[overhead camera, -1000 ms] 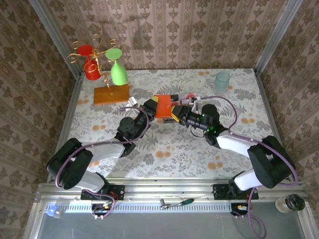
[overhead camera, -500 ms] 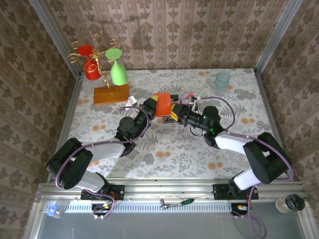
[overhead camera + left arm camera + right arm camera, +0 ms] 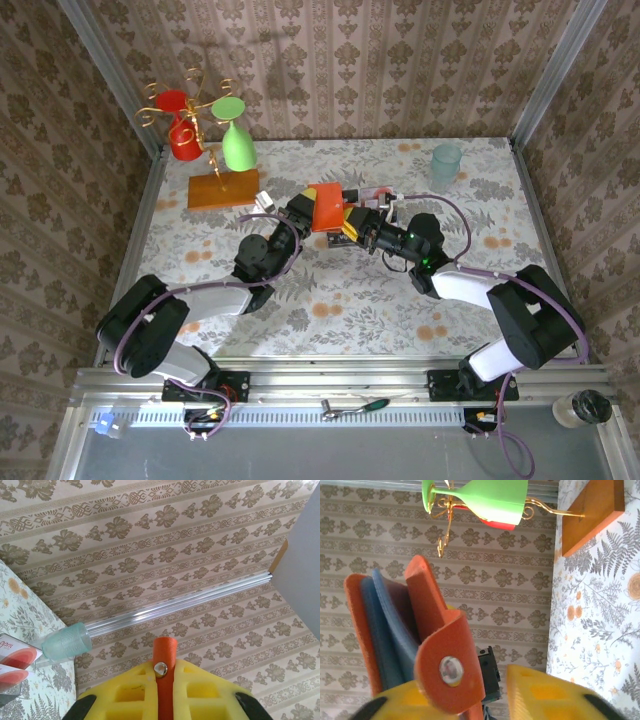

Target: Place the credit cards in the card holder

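Left claw (image 3: 307, 212) clamped on card holder (image 3: 327, 209), right claw (image 3: 352, 226) apart beside it, credit cards (image 3: 14, 657) partly cut off

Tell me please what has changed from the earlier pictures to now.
The right gripper rose slightly and turned a little; its jaws stand open at the snap flap. Nothing was taken or released. The left gripper stays shut on the card holder, which kept its place, as did the credit cards and the cup.
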Motion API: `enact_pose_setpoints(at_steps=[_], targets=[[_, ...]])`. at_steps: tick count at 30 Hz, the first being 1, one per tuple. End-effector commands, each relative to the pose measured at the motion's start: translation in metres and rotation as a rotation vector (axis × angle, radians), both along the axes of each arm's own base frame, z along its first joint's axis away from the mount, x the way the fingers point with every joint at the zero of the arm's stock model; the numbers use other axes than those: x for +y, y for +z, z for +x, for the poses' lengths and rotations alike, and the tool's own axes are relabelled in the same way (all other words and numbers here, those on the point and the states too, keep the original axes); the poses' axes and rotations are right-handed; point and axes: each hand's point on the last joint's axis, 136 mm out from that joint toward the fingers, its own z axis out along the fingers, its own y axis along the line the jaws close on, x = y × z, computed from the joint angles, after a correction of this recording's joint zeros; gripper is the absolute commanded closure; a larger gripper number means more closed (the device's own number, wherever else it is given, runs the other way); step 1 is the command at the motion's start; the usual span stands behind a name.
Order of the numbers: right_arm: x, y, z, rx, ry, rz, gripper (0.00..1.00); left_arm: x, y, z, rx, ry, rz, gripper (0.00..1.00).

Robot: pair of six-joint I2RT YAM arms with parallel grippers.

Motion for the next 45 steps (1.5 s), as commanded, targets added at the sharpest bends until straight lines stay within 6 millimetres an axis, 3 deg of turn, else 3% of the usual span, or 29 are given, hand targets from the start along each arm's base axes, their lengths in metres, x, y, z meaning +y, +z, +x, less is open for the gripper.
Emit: enact_pose_setpoints(at_steps=[1,5,9,17,23,29,31,35,39,45], targets=[[0.004,0.025,-0.008,-0.090,0.035,0.060,0.57,-0.012,-0.003,-0.004,0.010,-0.039,0.000,1.00],[0.001,0.024,-0.006,-0.080,0.023,0.079,0.50,-0.009,0.002,-0.003,0.003,-0.027,-0.015,1.00],[0.000,0.025,-0.004,-0.074,0.012,0.095,0.51,-0.010,0.008,-0.002,-0.005,-0.023,-0.026,1.00],[0.000,0.036,0.000,-0.083,0.014,0.143,0.73,-0.011,0.001,0.000,0.015,-0.021,-0.024,1.00],[-0.003,0.040,0.001,-0.086,0.012,0.149,0.99,-0.010,-0.005,0.000,0.025,-0.013,-0.013,1.00],[-0.012,0.027,-0.001,-0.062,-0.008,0.130,1.00,-0.005,-0.019,0.001,0.033,-0.002,0.032,1.00],[-0.015,0.022,-0.002,-0.060,-0.013,0.121,1.00,-0.003,-0.023,0.000,0.028,-0.001,0.055,0.83],[-0.019,0.014,-0.003,-0.059,-0.017,0.100,1.00,0.001,-0.035,0.001,0.031,0.002,0.098,0.61],[-0.021,0.005,-0.003,-0.049,-0.021,0.081,1.00,0.004,-0.049,0.002,0.047,0.005,0.132,0.50],[-0.023,-0.007,-0.003,-0.033,-0.024,0.064,1.00,0.011,-0.060,0.003,0.050,0.016,0.185,0.45]])
